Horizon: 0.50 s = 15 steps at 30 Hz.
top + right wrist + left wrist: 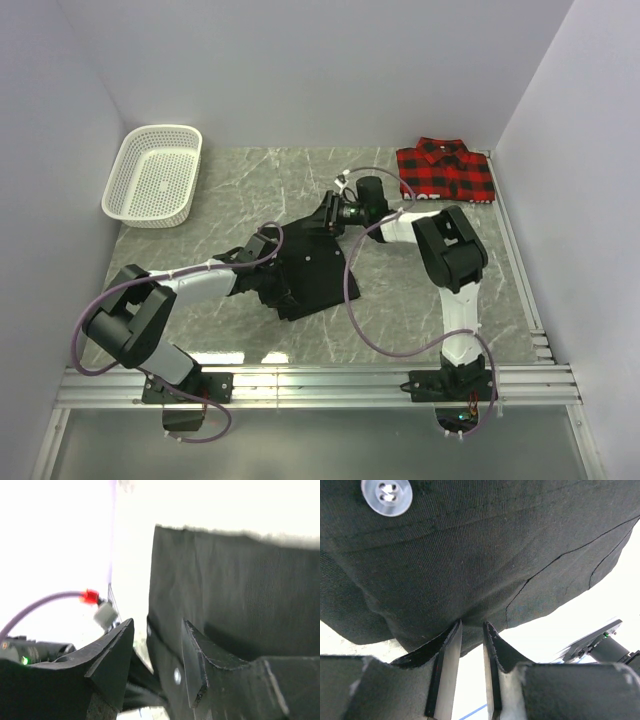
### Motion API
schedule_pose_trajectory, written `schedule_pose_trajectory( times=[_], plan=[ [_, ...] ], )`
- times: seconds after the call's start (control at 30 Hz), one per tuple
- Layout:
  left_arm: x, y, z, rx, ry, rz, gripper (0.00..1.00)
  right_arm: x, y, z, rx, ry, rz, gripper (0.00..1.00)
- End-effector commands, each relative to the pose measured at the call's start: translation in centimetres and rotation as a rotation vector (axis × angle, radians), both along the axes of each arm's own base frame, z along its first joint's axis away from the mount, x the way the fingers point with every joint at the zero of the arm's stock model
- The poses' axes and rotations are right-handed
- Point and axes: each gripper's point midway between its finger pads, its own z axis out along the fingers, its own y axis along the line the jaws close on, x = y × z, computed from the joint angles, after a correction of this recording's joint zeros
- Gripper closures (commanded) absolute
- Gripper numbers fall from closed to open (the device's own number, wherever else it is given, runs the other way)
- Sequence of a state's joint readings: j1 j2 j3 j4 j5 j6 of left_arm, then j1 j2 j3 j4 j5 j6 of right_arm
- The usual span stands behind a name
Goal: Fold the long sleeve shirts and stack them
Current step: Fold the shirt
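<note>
left gripper [472, 630] clenched on black shirt [305, 272], its left edge | right gripper [157, 630] part open at same shirt, far edge | black shirt mid-table | plaid shirt [446, 172] folded, far right corner

Before me lies a grey marbled table [250, 180]; a white mesh basket [153, 175] stands at the table's far left corner; a metal rail [320, 378] runs along the table's near edge; pale walls [300, 60] close its other sides.
</note>
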State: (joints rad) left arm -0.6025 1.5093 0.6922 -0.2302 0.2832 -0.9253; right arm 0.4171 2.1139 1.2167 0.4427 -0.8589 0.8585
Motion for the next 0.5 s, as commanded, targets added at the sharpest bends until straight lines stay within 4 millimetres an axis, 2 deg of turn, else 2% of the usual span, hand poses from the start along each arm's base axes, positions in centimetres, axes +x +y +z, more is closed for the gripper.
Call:
schedule_pose_trajectory(
  times=[0.0,0.17,0.27,0.33,0.47],
  plan=[
    [-1.2,0.9,-1.3,0.043,0.038,-0.018,0.69,1.2,0.8,-2.0,0.008,0.043,-0.013,0.5],
    [-1.6,1.0,-1.3,0.043,0.042,-0.034,0.7,2.1,0.4,-4.8,-0.034,0.084,-0.061,0.5],
    [-1.9,1.2,-1.6,0.045,0.051,-0.04,0.7,3.1,-0.3,-5.3,-0.041,0.091,-0.109,0.5],
    [-2.1,1.2,-1.6,0.042,0.052,-0.043,0.69,3.8,-0.7,-4.9,-0.02,0.098,-0.128,0.5],
    [-2.0,1.2,-1.6,0.041,0.051,-0.048,0.69,5.3,-0.4,-1.9,0.022,0.05,-0.134,0.5]
  ],
)
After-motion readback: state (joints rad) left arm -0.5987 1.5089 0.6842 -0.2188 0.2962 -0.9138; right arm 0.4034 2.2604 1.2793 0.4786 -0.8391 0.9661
